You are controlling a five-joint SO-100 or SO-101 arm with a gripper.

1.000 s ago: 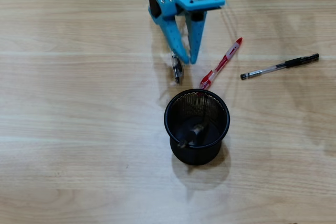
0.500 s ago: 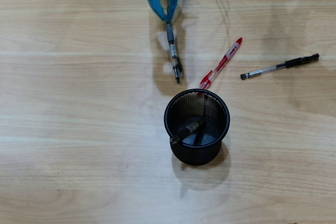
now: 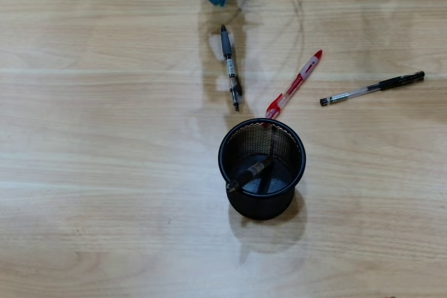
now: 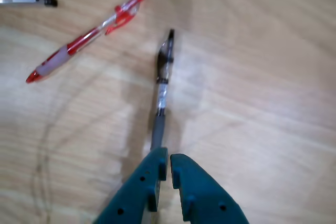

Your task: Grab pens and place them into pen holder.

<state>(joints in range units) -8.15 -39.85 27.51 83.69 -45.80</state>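
In the overhead view only a bit of my blue gripper (image 3: 221,1) shows at the top edge, just above the upper end of a black-and-clear pen (image 3: 230,68) lying flat. The wrist view has my gripper (image 4: 168,153) shut, with only a thin slit between the jaws. That pen (image 4: 163,77) lies on the table in front of the tips, its grey end at the left tip. A red pen (image 3: 295,85) (image 4: 86,38) and another black pen (image 3: 372,88) (image 4: 26,0) lie to the right. The black mesh pen holder (image 3: 221,155) stands below, with one pen (image 3: 253,172) inside.
The faint shadow of a cable (image 3: 300,26) runs down the wooden table from the top edge, toward the red pen.
My gripper has pulled back toward the top edge and closed its jaws. The black-and-clear pen it stood over now lies fully uncovered on the table. The pen in the holder shifted slightly.
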